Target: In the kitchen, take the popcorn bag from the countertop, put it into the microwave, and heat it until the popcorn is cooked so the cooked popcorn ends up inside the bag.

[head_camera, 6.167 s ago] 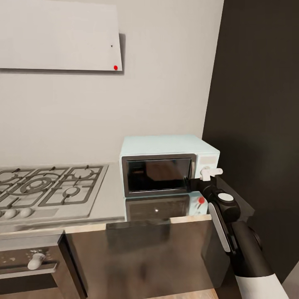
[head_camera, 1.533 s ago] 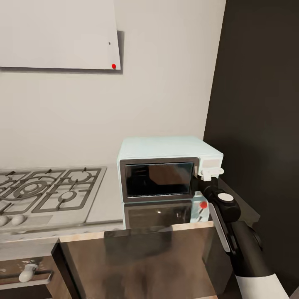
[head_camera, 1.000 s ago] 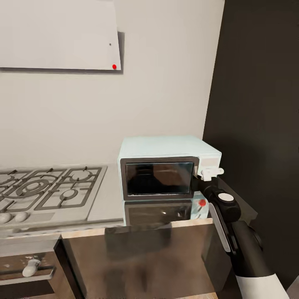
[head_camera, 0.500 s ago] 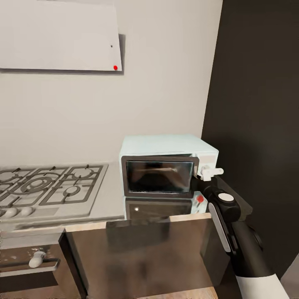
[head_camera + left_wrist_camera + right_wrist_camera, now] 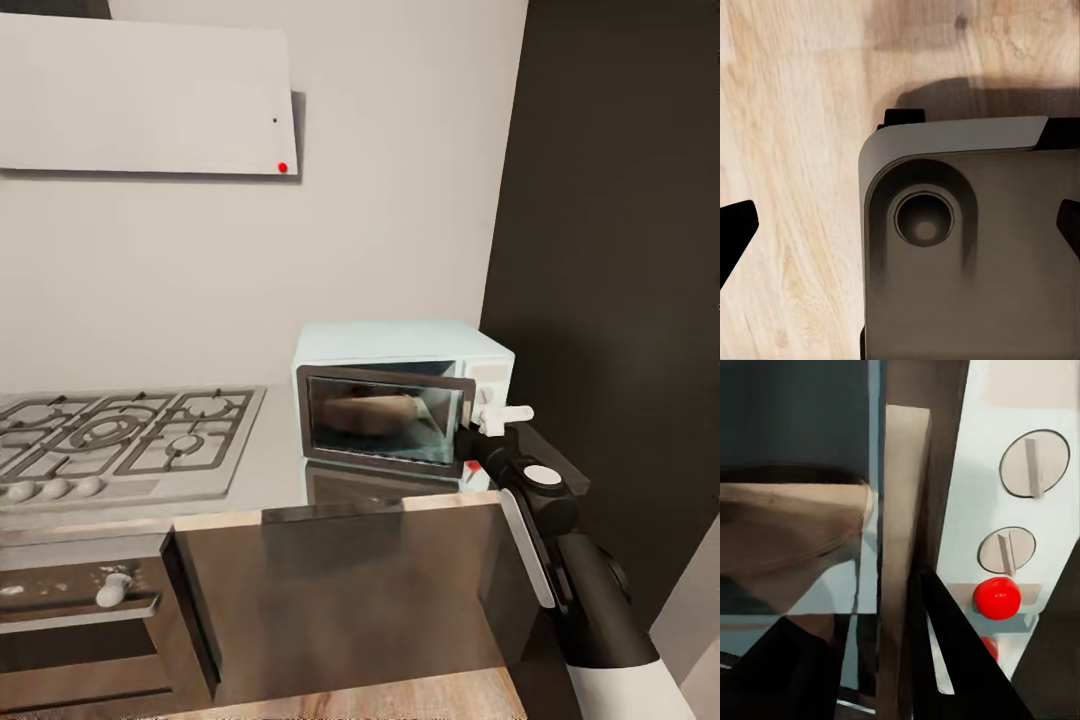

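The right gripper (image 5: pixel 487 432) sits at the microwave (image 5: pixel 400 395), w/ its dark fingers at the door's right edge, next to the control panel; whether they pinch the door edge or just touch it I cannot tell. The right wrist view gives what the head view lacks: close up, one dark finger (image 5: pixel 960 660) lies along the tan door edge (image 5: pixel 902 532), and the white panel shows two round flat knobs (image 5: pixel 1033 463) w/ bar handles and a glossy red button (image 5: pixel 997 598) below them. Thru the dark glass a tan, soft, rounded shape, the popcorn bag (image 5: pixel 791 529), rests inside the microwave. The head view shows the same bag (image 5: pixel 370 413) as a brown blur behind the door (image 5: pixel 385 420), which stands slightly ajar, its right side swung out. The microwave is a pale blue box on the grey steel countertop (image 5: pixel 265 470), against the wall, beside a dark tall cabinet (image 5: pixel 610 250). The grated gas hob (image 5: pixel 120 440) lies to its left. The left wrist view looks down on light wood floor (image 5: pixel 795 187) and a grey rounded robot part (image 5: pixel 967 247); the black finger tips (image 5: pixel 733 232) stand well apart, holding nothing.
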Controlling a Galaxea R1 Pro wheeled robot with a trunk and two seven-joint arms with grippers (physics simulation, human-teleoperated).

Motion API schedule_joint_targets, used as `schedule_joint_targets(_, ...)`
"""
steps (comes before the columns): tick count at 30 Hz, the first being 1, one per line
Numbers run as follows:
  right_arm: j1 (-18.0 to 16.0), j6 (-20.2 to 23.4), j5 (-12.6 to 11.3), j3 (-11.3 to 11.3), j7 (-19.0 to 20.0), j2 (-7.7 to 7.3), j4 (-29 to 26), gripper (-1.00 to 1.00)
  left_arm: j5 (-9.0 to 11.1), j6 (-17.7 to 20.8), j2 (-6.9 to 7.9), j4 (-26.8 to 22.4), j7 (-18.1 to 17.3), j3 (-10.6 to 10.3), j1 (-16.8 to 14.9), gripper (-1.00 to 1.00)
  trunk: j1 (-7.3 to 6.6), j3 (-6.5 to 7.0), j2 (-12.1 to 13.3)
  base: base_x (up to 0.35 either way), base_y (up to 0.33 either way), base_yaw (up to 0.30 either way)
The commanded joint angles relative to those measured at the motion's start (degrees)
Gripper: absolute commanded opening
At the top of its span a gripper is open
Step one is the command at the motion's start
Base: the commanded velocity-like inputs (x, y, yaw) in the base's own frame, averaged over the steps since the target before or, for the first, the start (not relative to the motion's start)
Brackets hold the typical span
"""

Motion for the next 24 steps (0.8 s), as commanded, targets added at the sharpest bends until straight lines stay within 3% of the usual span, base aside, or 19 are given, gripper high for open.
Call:
schedule_joint_targets(1, -0.08, 0.40, 1.52, -0.49, -0.08, -0.06, -0.10, -1.00, -0.01, -0.20, 0.01, 0.04, -0.03, 0.01, -0.02, 1.00, -0.02, -0.05, -0.04, -0.058, 0.000, 0.000)
schedule_joint_targets(24, -0.08, 0.37, 1.52, -0.44, -0.07, -0.06, -0.10, -1.00, -0.01, -0.20, -0.01, 0.03, -0.03, 0.01, -0.02, 1.00, -0.02, -0.05, -0.04, -0.111, 0.000, 0.000)
